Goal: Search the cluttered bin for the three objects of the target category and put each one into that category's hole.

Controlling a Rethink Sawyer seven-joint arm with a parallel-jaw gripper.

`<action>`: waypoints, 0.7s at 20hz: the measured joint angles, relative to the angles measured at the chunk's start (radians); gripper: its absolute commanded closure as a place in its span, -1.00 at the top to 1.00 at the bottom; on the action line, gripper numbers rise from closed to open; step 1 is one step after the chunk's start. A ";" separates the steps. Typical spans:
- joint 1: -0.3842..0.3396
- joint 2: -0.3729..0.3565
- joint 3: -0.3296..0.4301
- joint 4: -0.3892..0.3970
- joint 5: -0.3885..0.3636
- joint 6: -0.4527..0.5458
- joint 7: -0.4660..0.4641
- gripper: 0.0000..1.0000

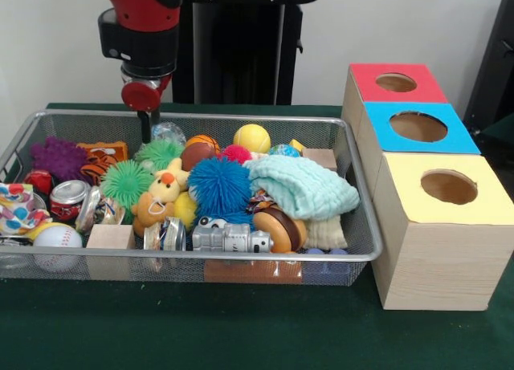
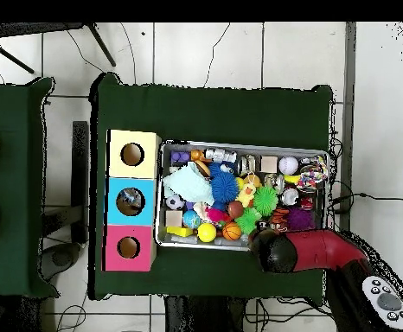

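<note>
The silver wire-mesh bin [image 1: 241, 116] sits on the green table, full of toys. It holds a blue spiky ball [image 1: 218, 184], a teal cloth [image 1: 301, 185], green spiky balls [image 1: 124, 181], a yellow ball [image 1: 252, 137], a small basketball [image 1: 201, 145] and a baseball [image 1: 56, 237]. My gripper [image 1: 145, 133] hangs over the bin's far left rim, next to a clear ball, holding nothing that I can see. In the overhead view the arm's end [image 2: 272, 251] covers the gripper at the bin's [image 2: 239, 144] edge.
Three wooden boxes with round holes stand beside the bin: red [image 1: 365, 73], blue [image 1: 385, 137], yellow [image 1: 401, 169]. The overhead view shows them as yellow [image 2: 118, 143], blue [image 2: 118, 190], red [image 2: 117, 235]. A second green table [image 2: 15, 173] stands apart.
</note>
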 measured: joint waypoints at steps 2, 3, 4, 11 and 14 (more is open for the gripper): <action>0.004 0.004 -0.011 0.000 0.000 -0.015 0.000 1.00; 0.006 0.007 -0.016 0.000 0.000 -0.025 0.000 1.00; 0.008 0.010 -0.020 0.000 0.000 -0.034 0.000 1.00; 0.012 0.032 -0.039 0.000 0.003 -0.089 0.000 1.00; 0.013 0.044 -0.047 0.000 0.012 -0.114 0.000 1.00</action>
